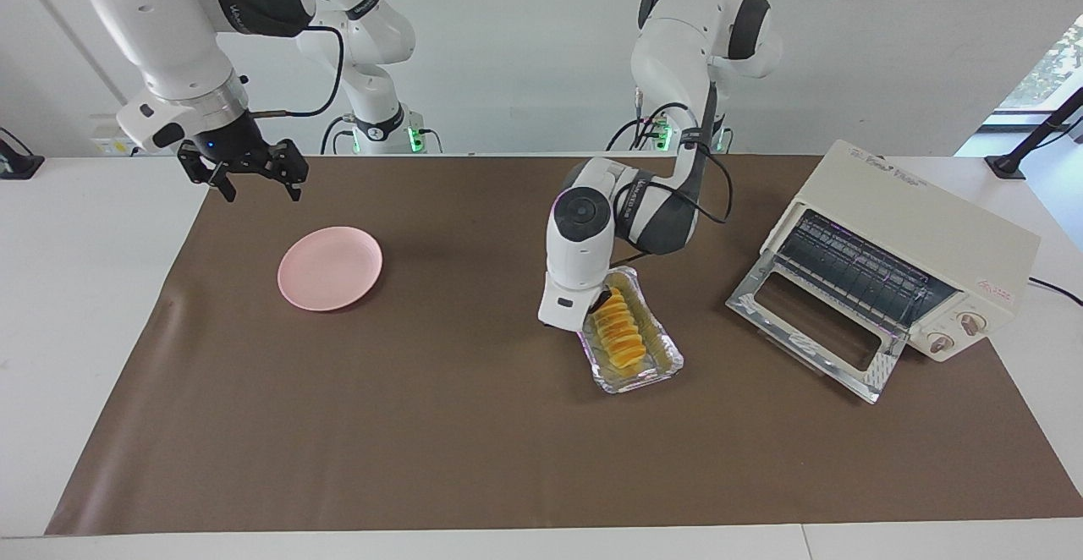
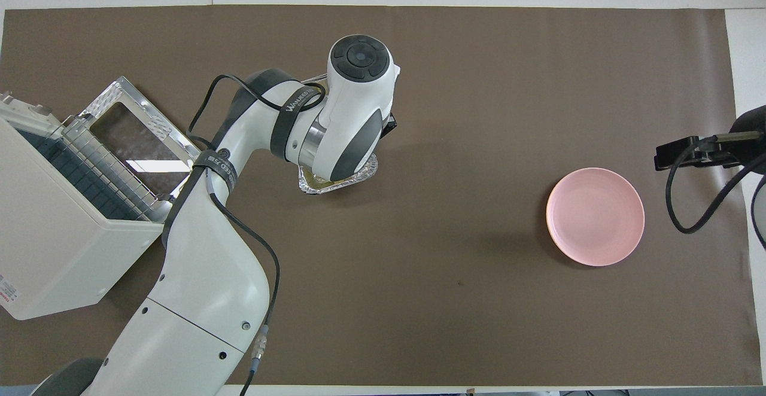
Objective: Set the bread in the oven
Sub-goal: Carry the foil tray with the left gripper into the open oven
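Bread (image 1: 623,330) lies in a silver foil tray (image 1: 668,359) at mid-bench, on the brown mat (image 1: 423,425), between the pink plate (image 1: 330,267) and the oven (image 1: 922,264).

Read across the facing view: the right gripper (image 1: 252,172) waits in the air over the bench edge near the plate, jaws parted and empty. The left gripper (image 1: 602,299) is down at the loaf's robot-side end; its wrist housing hides the jaws, so their state cannot be told.

The oven stands at the left arm's end, glass door (image 1: 816,330) dropped open, wire rack (image 1: 854,268) exposed.

Judged step: grasping the tray. Grip it by its thin foil rim, lightly, since it looks soft; lift it with the loaf inside, then approach the rack level.
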`<state>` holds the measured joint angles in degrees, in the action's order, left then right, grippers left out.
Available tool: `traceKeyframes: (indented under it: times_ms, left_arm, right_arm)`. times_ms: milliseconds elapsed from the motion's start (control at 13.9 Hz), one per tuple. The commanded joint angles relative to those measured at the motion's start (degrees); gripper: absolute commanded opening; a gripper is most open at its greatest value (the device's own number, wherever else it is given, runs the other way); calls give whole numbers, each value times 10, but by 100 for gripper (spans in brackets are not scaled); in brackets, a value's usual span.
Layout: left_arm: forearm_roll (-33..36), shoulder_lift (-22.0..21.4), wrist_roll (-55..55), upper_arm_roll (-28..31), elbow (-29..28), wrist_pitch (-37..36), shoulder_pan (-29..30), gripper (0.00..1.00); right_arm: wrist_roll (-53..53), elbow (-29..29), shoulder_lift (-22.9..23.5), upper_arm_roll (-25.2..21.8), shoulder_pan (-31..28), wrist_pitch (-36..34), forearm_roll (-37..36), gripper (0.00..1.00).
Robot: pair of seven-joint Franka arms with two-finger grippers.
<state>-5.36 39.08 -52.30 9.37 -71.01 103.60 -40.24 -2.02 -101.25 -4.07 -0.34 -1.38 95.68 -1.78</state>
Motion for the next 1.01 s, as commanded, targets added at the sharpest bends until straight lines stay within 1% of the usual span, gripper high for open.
traceKeyframes:
  times_ms: [0,144,360,432,648,793,937]
  left_arm:
    - [-7,-15,-22,42,6,-32,-7,0]
    - [-6,-46,-21,76,5,-51,-4,0]
    - [-11,-87,-18,128,5,-117,12,0]
    - [-11,-92,-20,130,5,-120,34,0]
    - [-11,-91,-23,130,1,-119,67,0]
    - [-11,-95,-45,130,-14,-121,89,0]
    - [-16,-100,-42,129,-20,-122,117,0]
  right_arm:
    - [3,-6,-10,4,-6,-8,-5,100]
    - [3,-6,-10,4,-6,-8,-5,100]
    - [3,-6,-10,4,-6,-8,-5,100]
    - [3,-6,-10,4,-6,-8,-5,100]
    - [3,-6,-9,4,-6,-8,-5,100]
    - [3,-6,-10,4,-6,-8,-5,100]
    - [3,-6,-10,4,-6,-8,-5,100]
